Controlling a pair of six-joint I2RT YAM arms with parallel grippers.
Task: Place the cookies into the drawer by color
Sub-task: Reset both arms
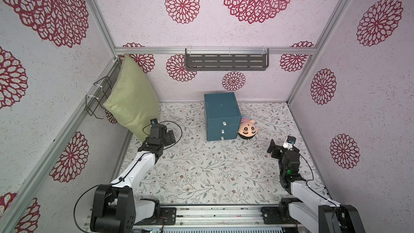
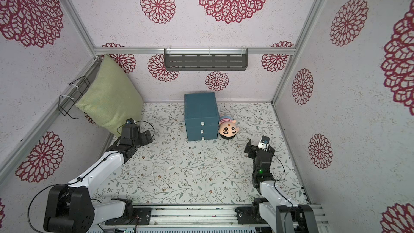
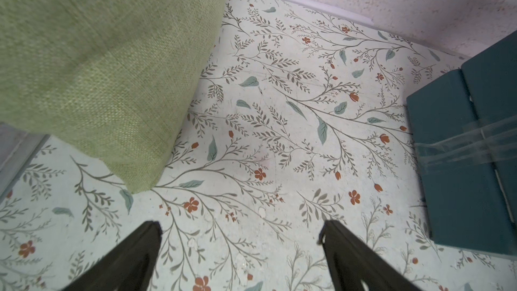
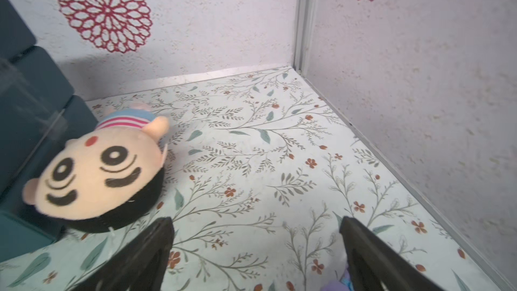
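L gripper (image 3: 240,230) & R gripper (image 4: 257,225) both wide, empty, over table (image 1: 201,171). No cookies in view; drawer (image 1: 221,117) at back, all 3 fronts shut. Prob done: park arms clear, don't nudge it

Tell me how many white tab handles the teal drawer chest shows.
3, stacked on the front of the teal drawer chest: top handle, middle handle just below, bottom handle under it. None seems hidden.
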